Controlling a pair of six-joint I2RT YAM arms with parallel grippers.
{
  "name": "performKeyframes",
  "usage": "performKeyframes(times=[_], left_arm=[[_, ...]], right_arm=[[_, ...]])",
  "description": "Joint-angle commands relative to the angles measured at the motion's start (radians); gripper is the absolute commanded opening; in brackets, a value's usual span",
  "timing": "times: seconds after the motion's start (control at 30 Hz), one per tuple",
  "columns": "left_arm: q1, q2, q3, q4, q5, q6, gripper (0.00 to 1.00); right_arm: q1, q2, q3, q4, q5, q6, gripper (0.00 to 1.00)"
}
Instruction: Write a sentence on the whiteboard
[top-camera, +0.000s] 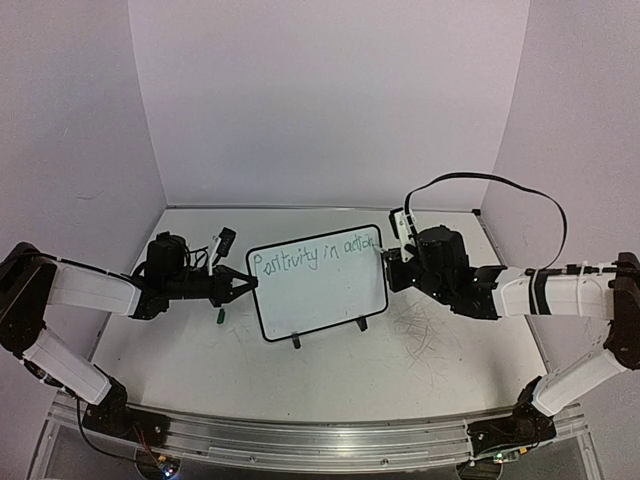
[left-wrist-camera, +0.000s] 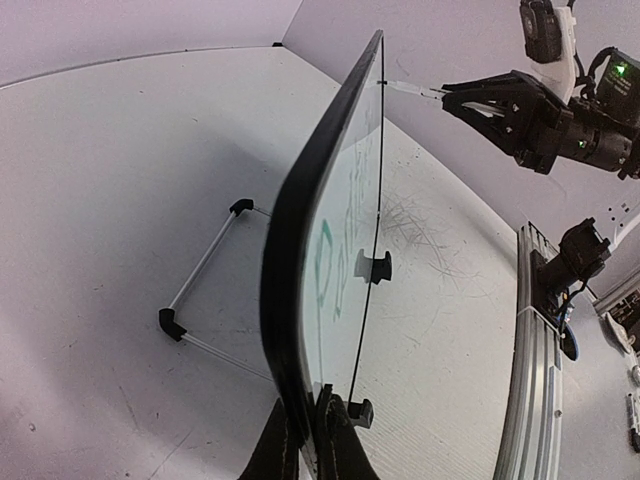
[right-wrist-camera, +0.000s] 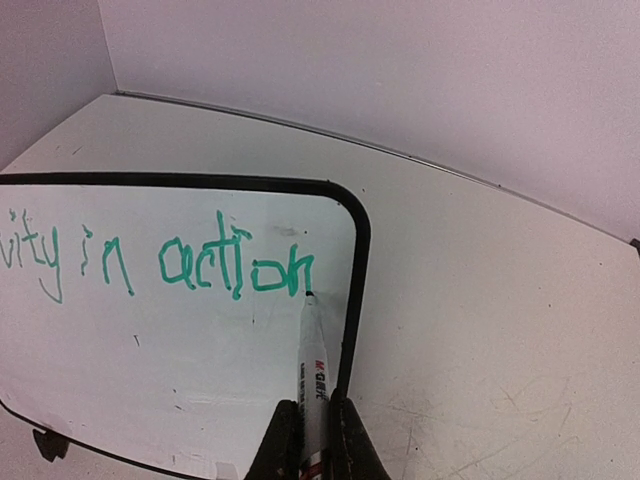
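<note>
White surface (top-camera: 200, 370) carries the whiteboard (top-camera: 320, 300), standing on its 2 feet near the middle. Left claw (top-camera: 243, 285) is clenched on the board's left edge, so the board stretches away to that claw's right. Right claw (top-camera: 392, 262) grasps a marker (right-wrist-camera: 312, 370) by the board's upper right corner. Its tip meets the board beside the last "n" of the green sentence (top-camera: 315, 255) along the top.

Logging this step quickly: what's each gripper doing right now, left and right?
Left gripper: shut on the edge of the whiteboard.
Right gripper: shut on a marker, its tip at the end of the sentence.
</note>
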Motion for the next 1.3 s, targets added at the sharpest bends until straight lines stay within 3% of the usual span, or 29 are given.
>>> performKeyframes(times=[0.0, 0.33, 1.27], left_arm=[[0.001, -0.001, 0.021, -0.020, -0.076, 0.067, 0.00], [0.002, 0.003, 0.020, -0.020, -0.080, 0.070, 0.00], [0.001, 0.001, 0.023, -0.021, -0.078, 0.072, 0.00]], right_arm=[[-0.001, -0.028, 0.005, 0.008, -0.006, 0.004, 0.00], [-0.001, -0.114, -0.042, 0.020, -0.029, 0.031, 0.00], [-0.001, -0.041, -0.001, 0.034, 0.019, 0.011, 0.00]])
